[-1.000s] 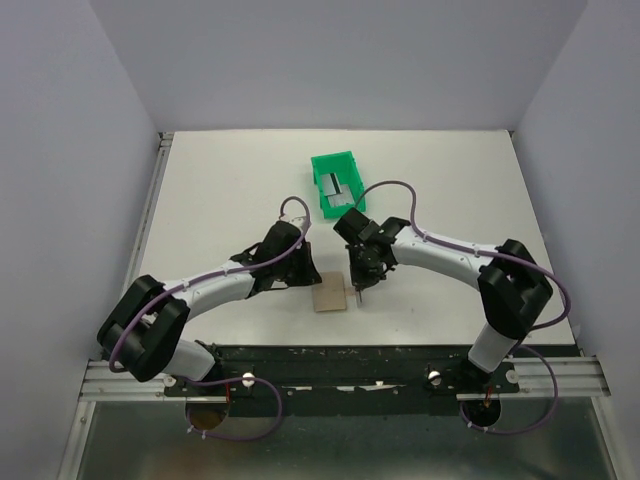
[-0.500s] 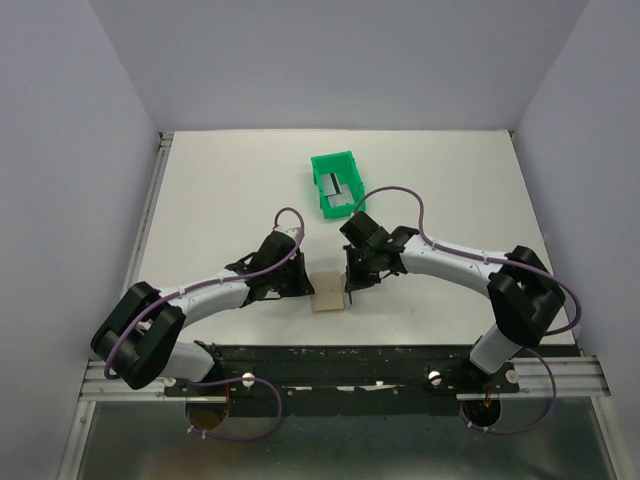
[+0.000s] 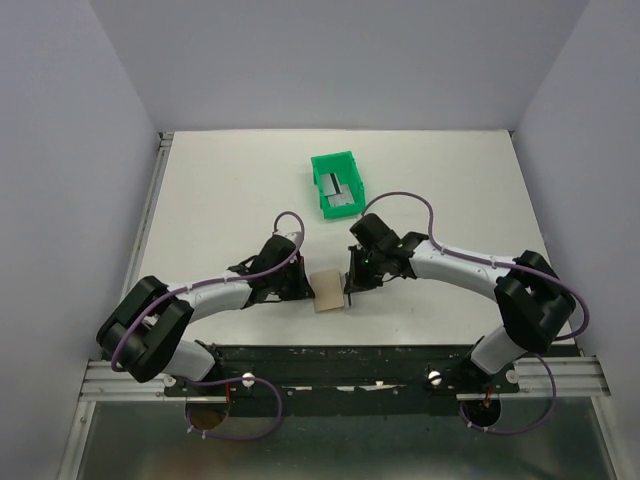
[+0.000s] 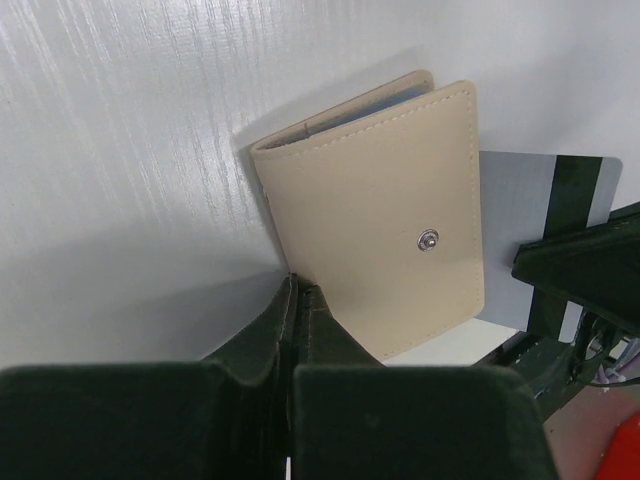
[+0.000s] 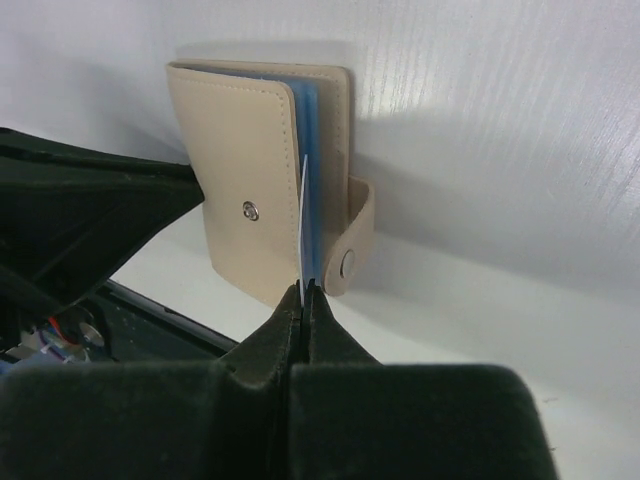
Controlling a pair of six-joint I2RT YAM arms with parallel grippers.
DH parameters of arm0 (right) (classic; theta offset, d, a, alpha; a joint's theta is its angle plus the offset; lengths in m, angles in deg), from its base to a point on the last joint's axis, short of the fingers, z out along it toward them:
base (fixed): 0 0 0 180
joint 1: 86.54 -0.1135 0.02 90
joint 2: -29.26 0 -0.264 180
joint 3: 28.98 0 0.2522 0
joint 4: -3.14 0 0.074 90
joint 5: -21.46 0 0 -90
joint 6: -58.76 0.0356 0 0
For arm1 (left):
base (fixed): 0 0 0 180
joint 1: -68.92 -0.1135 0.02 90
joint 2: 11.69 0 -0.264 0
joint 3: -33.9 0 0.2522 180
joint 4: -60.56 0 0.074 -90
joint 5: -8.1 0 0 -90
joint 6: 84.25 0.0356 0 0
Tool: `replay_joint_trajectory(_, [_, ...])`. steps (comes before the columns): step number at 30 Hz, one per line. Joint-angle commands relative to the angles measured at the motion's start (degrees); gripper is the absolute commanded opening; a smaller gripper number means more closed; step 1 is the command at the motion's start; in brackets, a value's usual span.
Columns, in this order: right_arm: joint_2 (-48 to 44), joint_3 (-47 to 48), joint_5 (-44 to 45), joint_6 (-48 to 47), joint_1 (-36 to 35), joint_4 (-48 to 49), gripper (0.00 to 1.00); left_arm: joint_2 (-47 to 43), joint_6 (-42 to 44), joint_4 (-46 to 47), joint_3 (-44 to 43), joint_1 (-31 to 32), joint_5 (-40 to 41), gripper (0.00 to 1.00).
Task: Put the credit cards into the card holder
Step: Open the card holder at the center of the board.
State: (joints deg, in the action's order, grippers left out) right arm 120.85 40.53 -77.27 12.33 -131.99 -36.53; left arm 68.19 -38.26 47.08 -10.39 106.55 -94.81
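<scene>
The tan card holder (image 3: 326, 293) lies on the white table between my two grippers. My left gripper (image 3: 306, 288) is shut, and its tips (image 4: 297, 287) rest against the card holder's (image 4: 380, 220) near edge with nothing between them. My right gripper (image 3: 349, 286) is shut on a silver-grey credit card (image 4: 515, 225) with a dark stripe. In the right wrist view that card (image 5: 303, 215) is edge-on, and its front end sits between the tan cover (image 5: 245, 200) and the pale blue slots, just above my right gripper (image 5: 305, 292).
A green plastic bin (image 3: 330, 160) stands behind the grippers at mid-table, holding another silver-grey card (image 3: 341, 190). The card holder's snap strap (image 5: 352, 255) hangs loose on its right side. Grey walls enclose the table, and the black mounting rail (image 3: 340, 360) runs along the near edge.
Both grippers have closed in on the card holder from either side. The right one has brought the card's edge into the holder's open side, and the left one now touches the opposite edge.
</scene>
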Motion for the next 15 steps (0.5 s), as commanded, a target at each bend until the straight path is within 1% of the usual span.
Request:
replay_joint_trajectory(1, [-2.82,-1.95,-3.57,1.34,0.89,5.34,0.00,1.51,-0.11,-0.54,1.16,0.17,-0.45,0.00])
replay_joint_trajectory(4, [-3.70,-2.66,-4.54,1.43,1.07,7.01,0.00,1.33,-0.11,-0.62,1.87,0.17,-0.28,0.00])
replay_joint_trajectory(10, [-3.62,-3.28,-8.92,0.90,1.15,10.70,0.01,2.12,-0.46,2.80,3.19,0.17,-1.06,0.00])
replay_joint_trajectory(15, [-1.77,-3.36,-14.20,1.60,1.07,15.00,0.00,2.65,-0.46,11.13,5.65,0.17,-5.28,0.00])
